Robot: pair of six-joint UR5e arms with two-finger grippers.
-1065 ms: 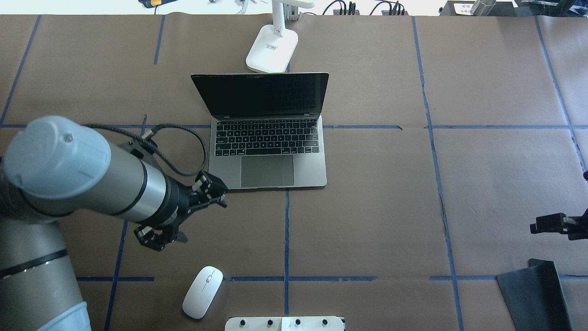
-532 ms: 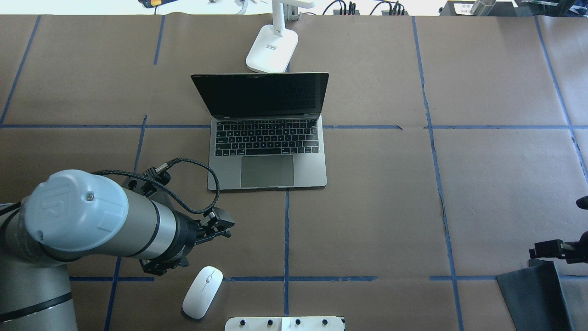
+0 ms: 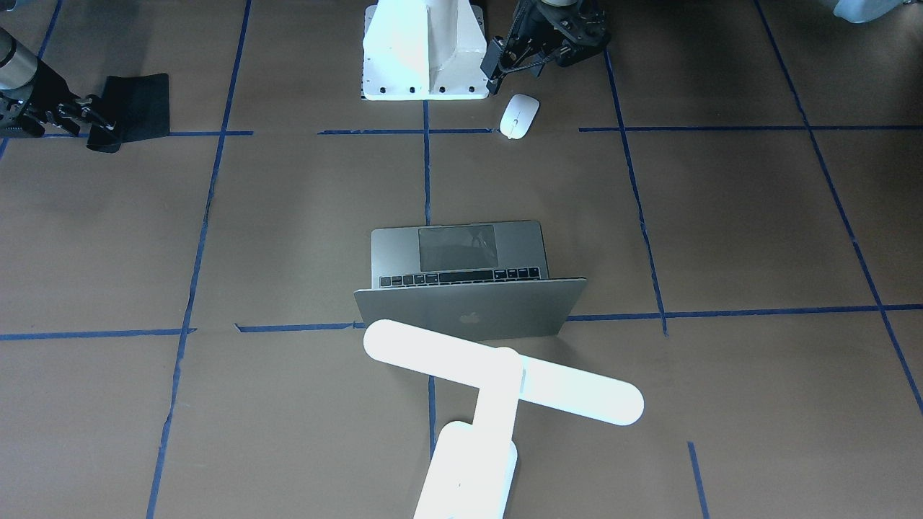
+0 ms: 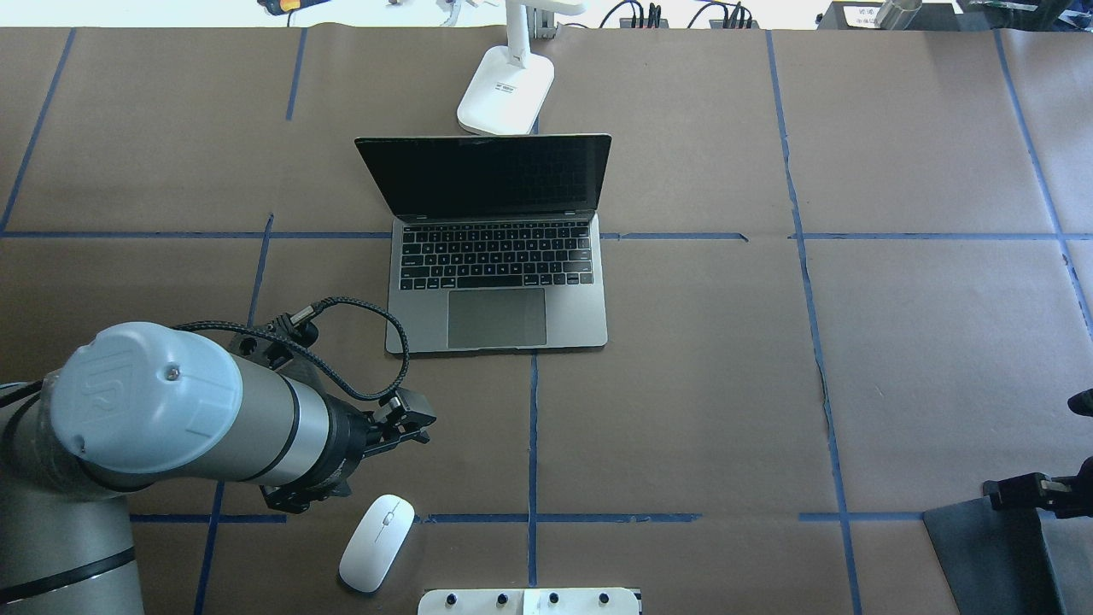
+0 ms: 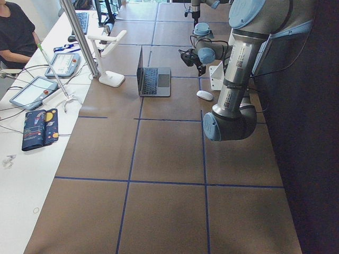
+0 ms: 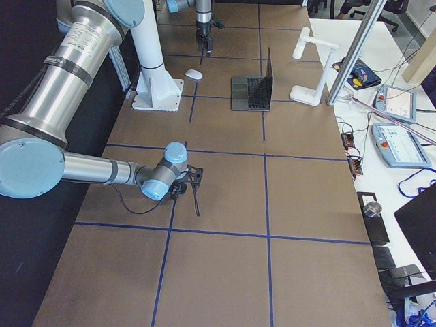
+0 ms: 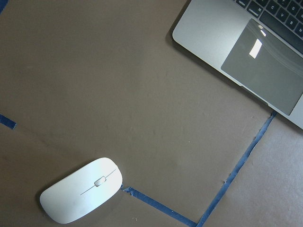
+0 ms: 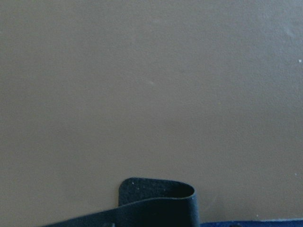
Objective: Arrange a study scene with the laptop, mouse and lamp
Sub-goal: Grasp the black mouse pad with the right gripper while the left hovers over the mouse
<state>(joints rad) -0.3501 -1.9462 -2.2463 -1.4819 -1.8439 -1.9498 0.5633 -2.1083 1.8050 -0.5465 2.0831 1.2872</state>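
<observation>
Note for your record: the left gripper hangs over the table just to the far left of the mouse, jaws spread apart and holding nothing. The mouse lies flat at the near edge, left of the white pedestal and well apart from the laptop. The laptop stands open mid-table, with the lamp just behind it on the far side. The right gripper sits at the black mat; it is not yet clamped on it.
</observation>
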